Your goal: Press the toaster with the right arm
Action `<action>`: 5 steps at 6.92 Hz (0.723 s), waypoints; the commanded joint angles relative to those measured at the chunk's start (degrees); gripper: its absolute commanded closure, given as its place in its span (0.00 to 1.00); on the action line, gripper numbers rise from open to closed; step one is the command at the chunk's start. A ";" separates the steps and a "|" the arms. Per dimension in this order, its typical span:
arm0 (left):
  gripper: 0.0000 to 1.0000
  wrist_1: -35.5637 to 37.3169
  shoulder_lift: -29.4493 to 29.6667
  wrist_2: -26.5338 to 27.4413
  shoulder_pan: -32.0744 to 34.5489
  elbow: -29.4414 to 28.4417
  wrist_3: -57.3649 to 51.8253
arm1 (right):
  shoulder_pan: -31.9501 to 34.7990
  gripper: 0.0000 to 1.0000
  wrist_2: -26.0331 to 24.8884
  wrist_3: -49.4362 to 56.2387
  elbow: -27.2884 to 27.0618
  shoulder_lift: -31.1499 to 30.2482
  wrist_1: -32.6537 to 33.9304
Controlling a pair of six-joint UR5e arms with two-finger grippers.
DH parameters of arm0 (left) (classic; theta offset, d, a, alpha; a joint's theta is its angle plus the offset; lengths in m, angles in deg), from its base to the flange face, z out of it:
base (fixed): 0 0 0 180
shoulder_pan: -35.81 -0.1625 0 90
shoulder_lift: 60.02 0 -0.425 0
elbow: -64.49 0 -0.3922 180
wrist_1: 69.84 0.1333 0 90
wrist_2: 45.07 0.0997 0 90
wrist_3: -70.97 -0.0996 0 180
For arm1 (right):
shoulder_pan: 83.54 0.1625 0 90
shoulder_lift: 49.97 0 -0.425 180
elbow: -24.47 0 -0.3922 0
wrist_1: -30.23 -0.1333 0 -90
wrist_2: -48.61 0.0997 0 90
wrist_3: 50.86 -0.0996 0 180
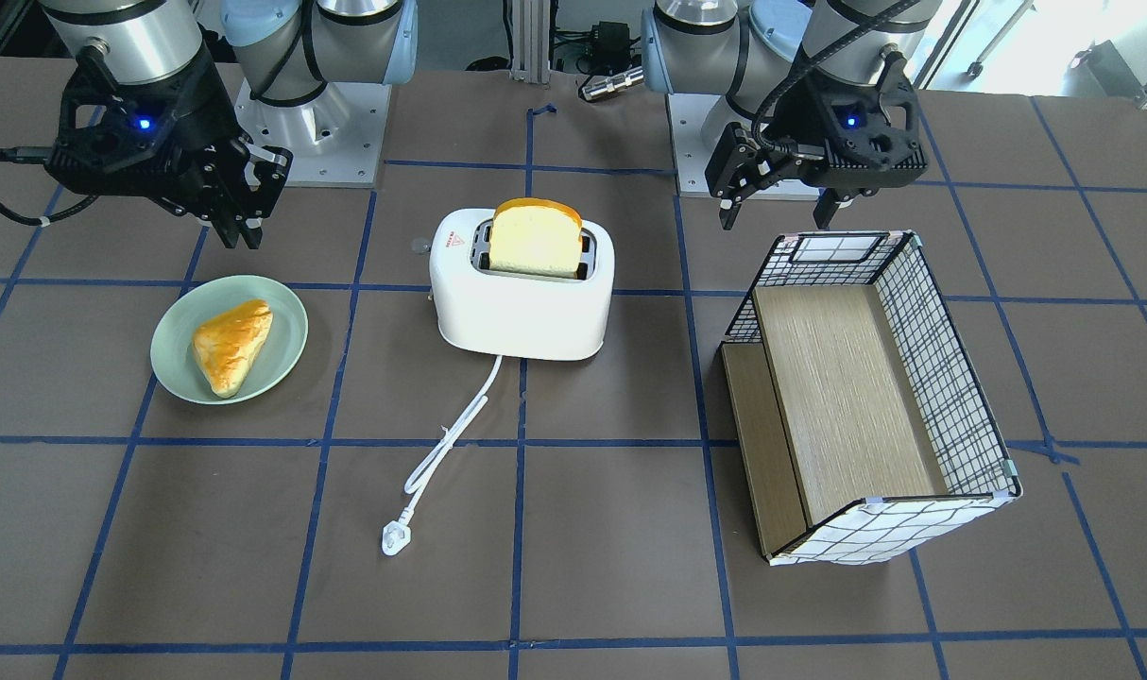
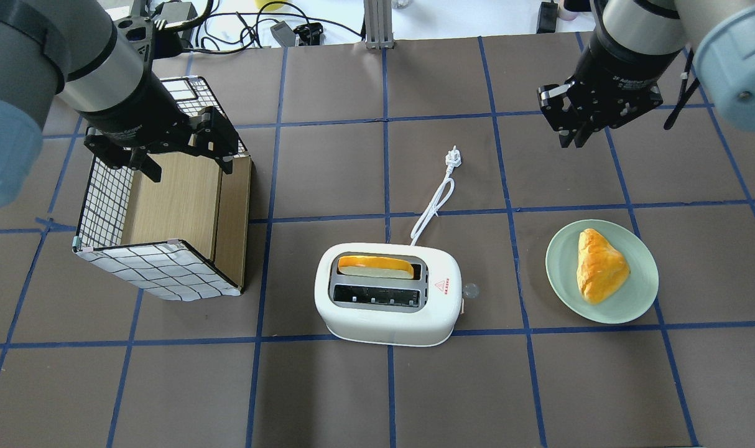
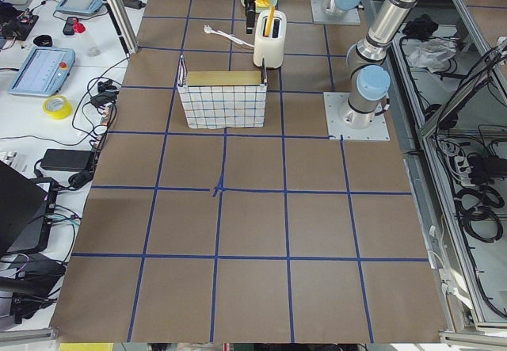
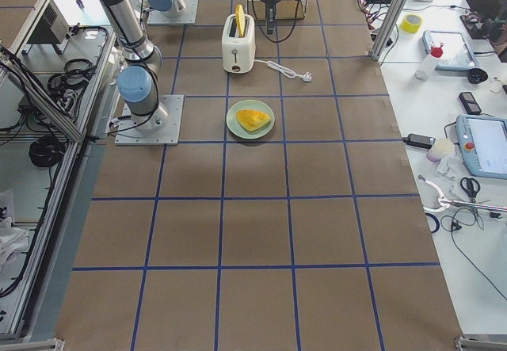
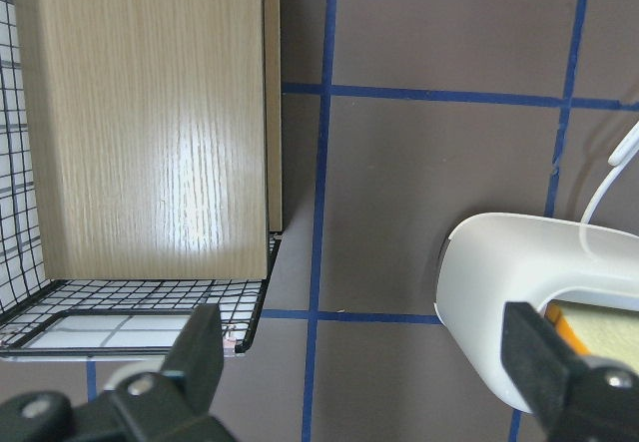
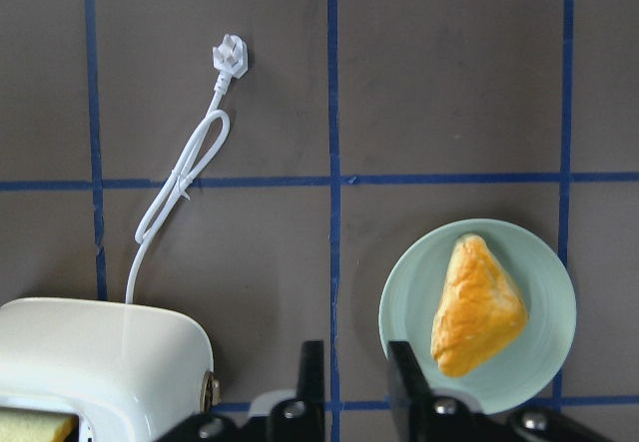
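The white two-slot toaster (image 1: 522,293) stands mid-table, also in the overhead view (image 2: 387,311), with a red triangle sticker on top. A bread slice (image 1: 536,236) stands in one slot. Its small side lever (image 2: 463,303) faces the plate side. My right gripper (image 2: 573,140) hangs above the table, well off from the toaster and past the plate, fingers together and empty; it also shows in the front view (image 1: 243,231) and its own wrist view (image 6: 351,357). My left gripper (image 2: 188,163) is open and empty above the basket.
A green plate (image 2: 639,298) with a golden pastry (image 2: 601,264) lies to the toaster's right. The toaster's white cord and plug (image 2: 453,157) trail away from me. A wire basket (image 2: 160,274) with a wooden insert lies at the left.
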 commanded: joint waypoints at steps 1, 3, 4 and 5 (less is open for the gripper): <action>0.00 0.06 0.00 0.01 0.00 0.00 0.00 | 0.00 0.00 -0.30 0.22 0.41 0.97 6.23; 0.00 -0.03 0.00 -0.08 0.00 0.00 0.00 | 0.00 0.00 0.40 0.22 0.41 0.89 5.28; 0.00 -0.03 0.00 0.01 0.00 0.00 0.00 | 0.00 0.00 0.58 0.22 0.50 0.80 3.27; 0.00 -0.03 0.00 0.01 0.00 0.00 0.00 | 0.00 0.00 0.49 0.22 0.67 0.80 2.90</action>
